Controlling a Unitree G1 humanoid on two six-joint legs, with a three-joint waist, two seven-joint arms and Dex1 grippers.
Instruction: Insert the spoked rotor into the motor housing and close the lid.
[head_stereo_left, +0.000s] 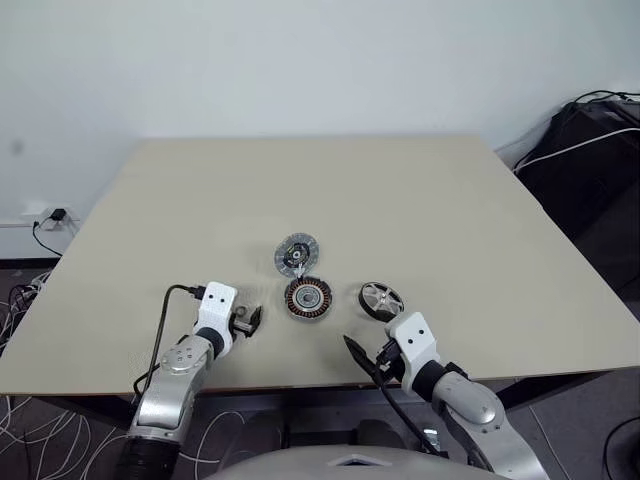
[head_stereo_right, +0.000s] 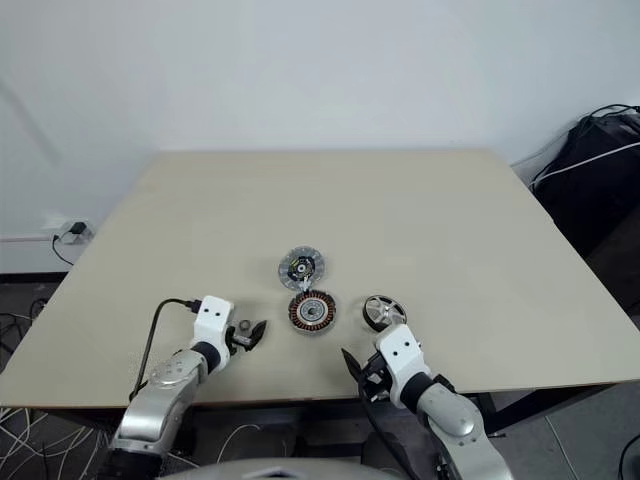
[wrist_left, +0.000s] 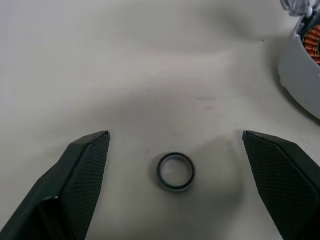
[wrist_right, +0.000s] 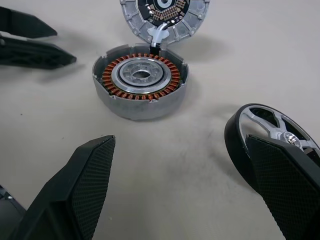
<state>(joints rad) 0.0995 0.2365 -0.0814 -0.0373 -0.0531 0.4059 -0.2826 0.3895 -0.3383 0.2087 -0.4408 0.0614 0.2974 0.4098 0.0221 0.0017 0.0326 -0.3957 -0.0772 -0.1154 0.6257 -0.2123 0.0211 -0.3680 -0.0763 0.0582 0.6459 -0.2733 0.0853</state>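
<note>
The motor housing (head_stereo_left: 308, 298), a round grey shell with copper windings around a silver centre, lies near the table's front. Just behind it lies the lid (head_stereo_left: 297, 254), its circuit face up, and a white lead (wrist_right: 157, 38) runs from it to the housing. The spoked rotor (head_stereo_left: 381, 300), black-rimmed with silver spokes, lies to the housing's right. My left gripper (head_stereo_left: 252, 320) is open, low over the table left of the housing, with a small ring (wrist_left: 175, 171) on the table between its fingers. My right gripper (wrist_right: 178, 141) is open, in front of the housing and the rotor (wrist_right: 270, 131), holding nothing.
The beige table (head_stereo_left: 420, 200) stretches bare behind the parts, and its front edge runs just under my wrists. A black bag with a white cable (head_stereo_left: 590, 150) sits off the table's right side. Cables and a wall socket (head_stereo_left: 50, 216) lie to the left.
</note>
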